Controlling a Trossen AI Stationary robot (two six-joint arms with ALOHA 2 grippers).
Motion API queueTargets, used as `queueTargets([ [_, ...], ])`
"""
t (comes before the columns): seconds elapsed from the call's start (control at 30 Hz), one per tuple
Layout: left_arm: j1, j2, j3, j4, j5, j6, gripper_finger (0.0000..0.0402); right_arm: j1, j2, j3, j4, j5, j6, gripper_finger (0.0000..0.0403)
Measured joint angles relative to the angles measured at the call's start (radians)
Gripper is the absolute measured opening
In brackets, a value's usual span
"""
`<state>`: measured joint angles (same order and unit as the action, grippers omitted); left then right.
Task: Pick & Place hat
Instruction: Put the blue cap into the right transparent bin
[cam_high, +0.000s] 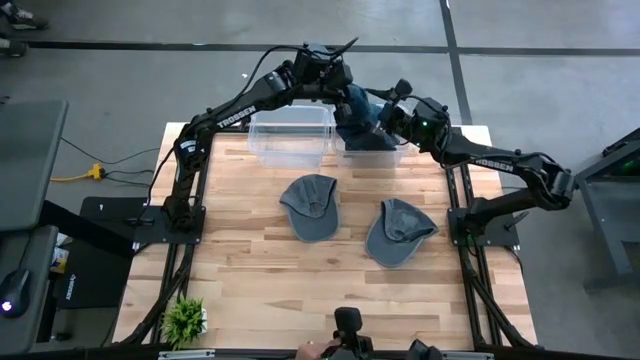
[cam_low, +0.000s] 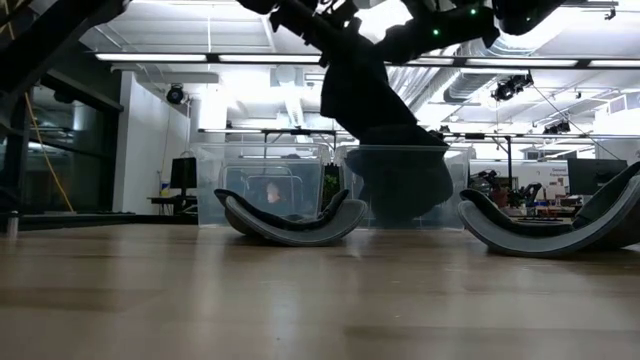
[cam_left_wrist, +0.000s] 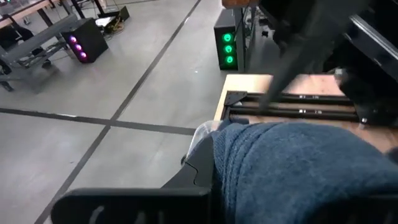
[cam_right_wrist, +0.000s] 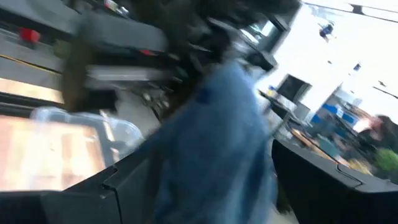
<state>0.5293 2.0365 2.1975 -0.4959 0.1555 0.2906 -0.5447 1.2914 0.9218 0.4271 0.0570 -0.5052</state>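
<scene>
A blue hat (cam_high: 357, 120) hangs over the right-hand clear bin (cam_high: 372, 156) at the table's far edge. In the low view the hat (cam_low: 365, 90) shows dark, and its lower part (cam_low: 400, 175) reaches down inside that bin. My left gripper (cam_high: 345, 97) comes at it from the left and is shut on it. My right gripper (cam_high: 386, 116) comes from the right and is part open at it. Two grey hats (cam_high: 312, 206) (cam_high: 398, 231) lie brim-up on the wooden table. My left gripper holds the blue hat's upper part (cam_left_wrist: 249, 155) high above the bin, and the cloth bulges over one finger (cam_left_wrist: 199, 171). The hat hangs below. My right gripper is at the upper part of the hat's other side (cam_right_wrist: 205, 149), beside its finger (cam_right_wrist: 124, 180). The cloth hides the left gripper's pinch point.
An empty clear bin (cam_high: 291, 136) stands left of the one under the hat. A small green plant (cam_high: 185, 318) sits at the near left corner. Bare wood lies between the grey hats and the near edge. A person's hands show at the near edge (cam_high: 312, 350).
</scene>
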Motion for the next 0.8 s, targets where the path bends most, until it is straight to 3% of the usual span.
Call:
queueTargets([
  [0.27,-0.002,0.0,0.0,-0.072,0.047,0.062,0.0,-0.037,-0.007,0.0,-0.056,0.111,0.001,0.0293],
  [0.4,-0.002,0.0,0.0,-0.089,-0.008,0.072,0.0,-0.038,-0.027,0.0,-0.088,0.181,0.003,0.0293],
  [0.6,0.0,-0.001,0.0,-0.088,-0.029,0.079,0.0,-0.001,-0.111,0.0,-0.161,0.14,0.032,0.0293],
  [0.8,-0.002,-0.001,0.0,-0.068,-0.094,0.073,0.0,0.053,-0.168,0.0,-0.208,0.001,0.134,0.0293],
])
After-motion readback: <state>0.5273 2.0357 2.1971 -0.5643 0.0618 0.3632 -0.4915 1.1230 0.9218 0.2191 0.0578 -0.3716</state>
